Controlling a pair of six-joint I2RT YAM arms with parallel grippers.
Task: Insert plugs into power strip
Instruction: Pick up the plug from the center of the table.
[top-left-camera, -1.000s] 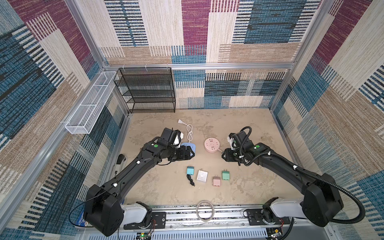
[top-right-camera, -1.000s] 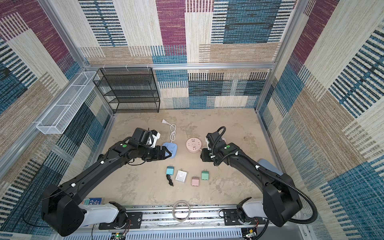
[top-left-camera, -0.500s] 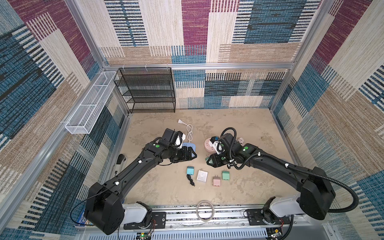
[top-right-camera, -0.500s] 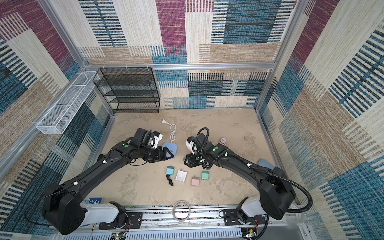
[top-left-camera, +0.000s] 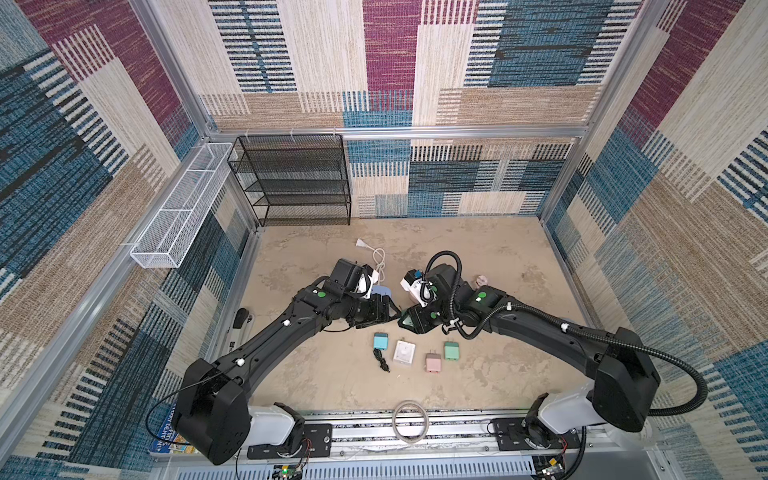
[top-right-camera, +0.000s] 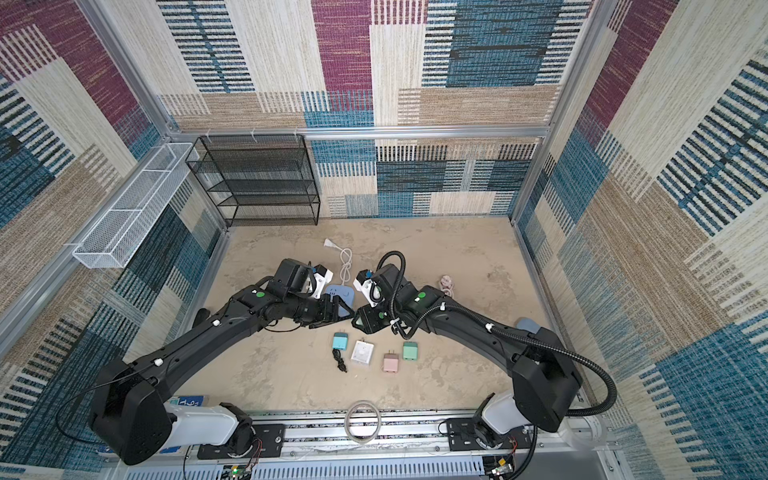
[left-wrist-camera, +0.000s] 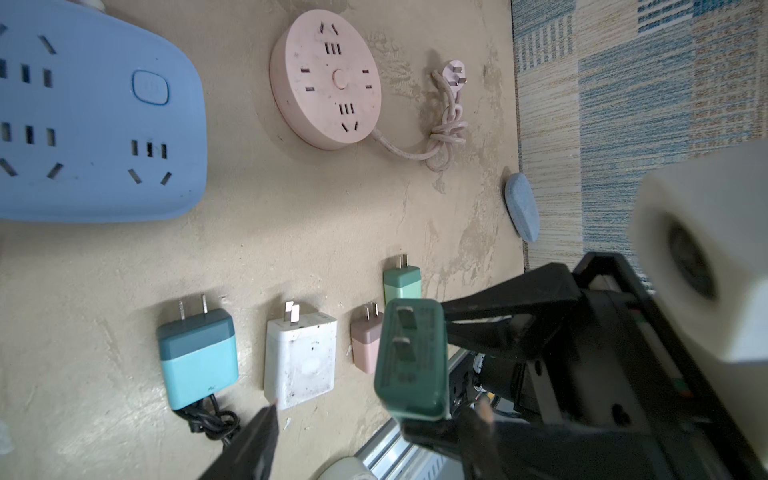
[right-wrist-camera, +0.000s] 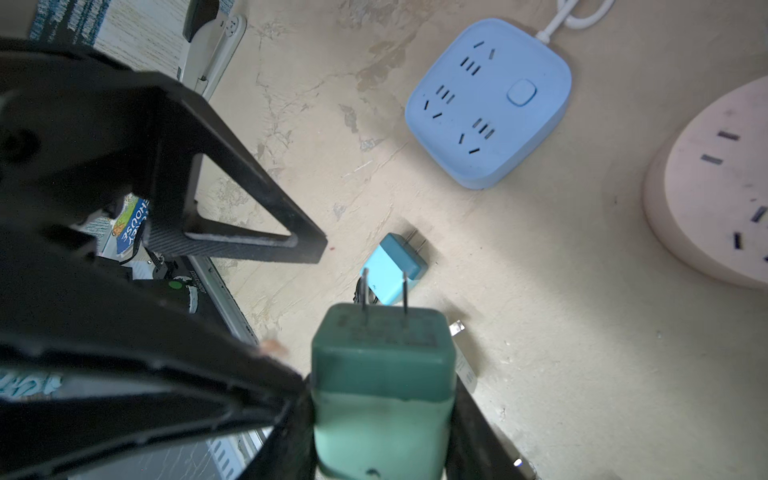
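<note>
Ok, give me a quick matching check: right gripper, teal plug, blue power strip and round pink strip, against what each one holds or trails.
1. right gripper
2. teal plug
3. blue power strip
4. round pink strip

A. knotted pink cord
B. shut on a mint green plug
C. black cord
D. white cord

Pairs: 1-B, 2-C, 3-D, 4-A
</note>
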